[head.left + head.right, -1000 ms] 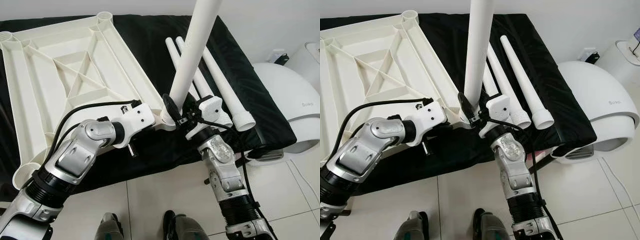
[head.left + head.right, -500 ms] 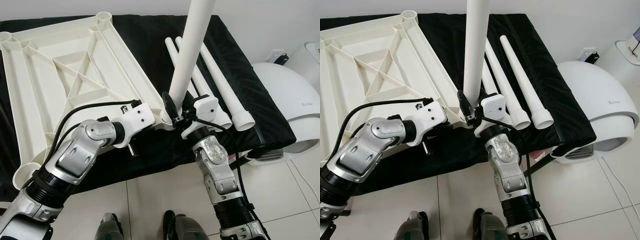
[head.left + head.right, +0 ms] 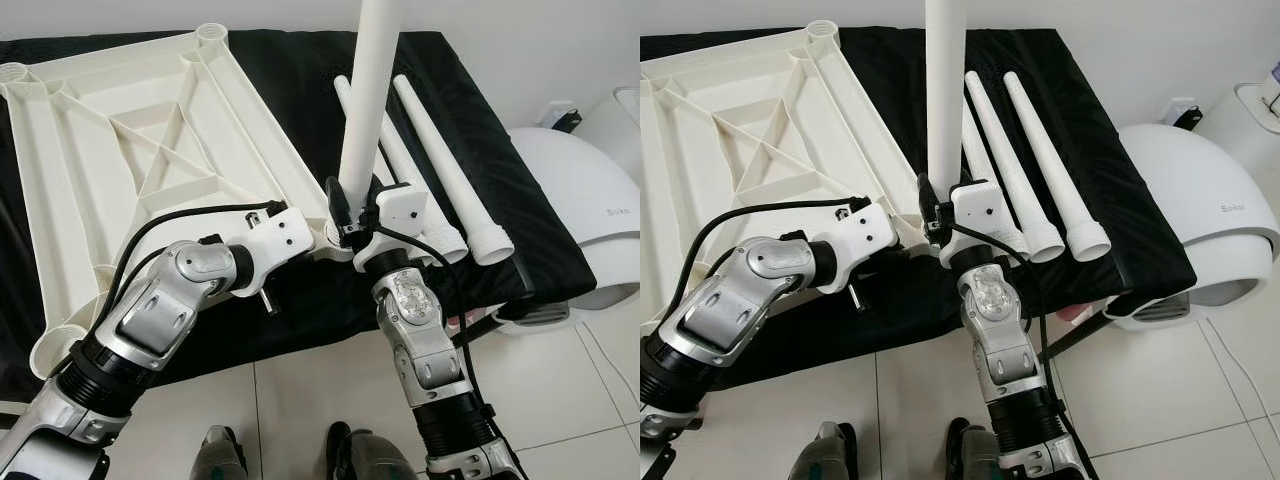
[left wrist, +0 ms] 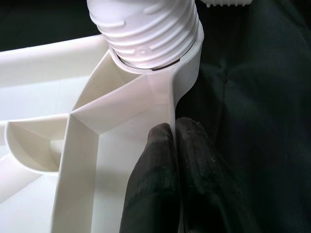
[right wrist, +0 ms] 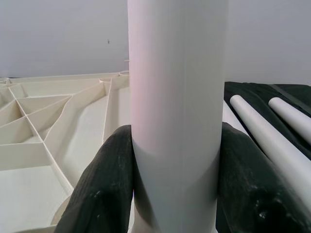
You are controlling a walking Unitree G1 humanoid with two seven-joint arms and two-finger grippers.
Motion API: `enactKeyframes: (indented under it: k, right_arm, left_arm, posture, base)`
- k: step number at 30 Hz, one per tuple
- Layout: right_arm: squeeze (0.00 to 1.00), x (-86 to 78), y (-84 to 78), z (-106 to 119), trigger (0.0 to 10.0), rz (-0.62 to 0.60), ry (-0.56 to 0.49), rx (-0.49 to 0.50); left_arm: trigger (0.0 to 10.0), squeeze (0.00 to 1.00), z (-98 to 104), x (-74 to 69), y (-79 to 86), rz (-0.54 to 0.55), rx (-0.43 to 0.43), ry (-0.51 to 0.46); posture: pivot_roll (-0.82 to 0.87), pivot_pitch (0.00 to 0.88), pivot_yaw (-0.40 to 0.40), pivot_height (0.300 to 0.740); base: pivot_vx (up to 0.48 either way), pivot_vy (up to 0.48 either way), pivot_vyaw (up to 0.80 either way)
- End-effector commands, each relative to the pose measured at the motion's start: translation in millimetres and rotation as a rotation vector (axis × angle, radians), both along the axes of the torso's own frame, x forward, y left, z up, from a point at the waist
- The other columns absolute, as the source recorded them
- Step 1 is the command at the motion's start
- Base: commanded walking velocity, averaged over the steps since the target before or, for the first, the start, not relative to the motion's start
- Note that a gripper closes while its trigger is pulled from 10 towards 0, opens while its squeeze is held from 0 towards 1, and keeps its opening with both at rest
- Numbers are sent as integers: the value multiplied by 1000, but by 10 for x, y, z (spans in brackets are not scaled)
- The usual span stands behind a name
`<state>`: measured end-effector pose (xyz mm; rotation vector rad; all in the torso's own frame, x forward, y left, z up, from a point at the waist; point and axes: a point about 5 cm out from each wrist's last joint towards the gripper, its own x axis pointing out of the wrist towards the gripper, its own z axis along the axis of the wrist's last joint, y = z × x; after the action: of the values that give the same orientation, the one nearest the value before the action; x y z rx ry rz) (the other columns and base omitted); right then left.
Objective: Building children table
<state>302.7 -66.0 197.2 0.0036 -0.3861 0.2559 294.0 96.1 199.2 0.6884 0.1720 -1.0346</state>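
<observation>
First leg (image 3: 366,95) upright at frame centre, threaded end seated in tabletop (image 3: 120,150) corner socket (image 4: 160,58). Right hand (image 5: 177,194) clamped around leg; left hand (image 4: 170,160) pinching tabletop rim. Three legs (image 3: 1040,160) unmounted, right of centre on black surface (image 3: 300,60).

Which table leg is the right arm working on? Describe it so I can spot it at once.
Find the white upside-down tabletop on the black cloth. At its near corner socket, one white leg stands upright, clamped in the right gripper jaws. The other legs lie flat on the cloth beside it.
</observation>
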Motion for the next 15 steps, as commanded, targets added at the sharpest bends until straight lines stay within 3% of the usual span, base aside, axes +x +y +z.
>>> enactKeyframes:
  k: [1, 11, 15]
  right_arm:
    - [0, 14, -289, -516, 10000, -161, 237, -42]
    - [0, -24, -284, -510, 10000, -135, 214, -58]
    - [0, -59, -336, -482, 10000, -84, 138, -43]
  left_arm:
    - [10000, 0, 31, -50, -21, -34, 12, -9]
    - [10000, 0, 38, -51, -30, -37, 10, -13]
    - [10000, 0, 37, -55, -36, -40, 10, -14]
  posture:
    - [93, 232, -72, 740]
    - [91, 227, -72, 740]
    - [88, 226, -71, 740]
  base:
    - [0, 0, 0]
    - [0, 0, 0]
    - [0, 0, 0]
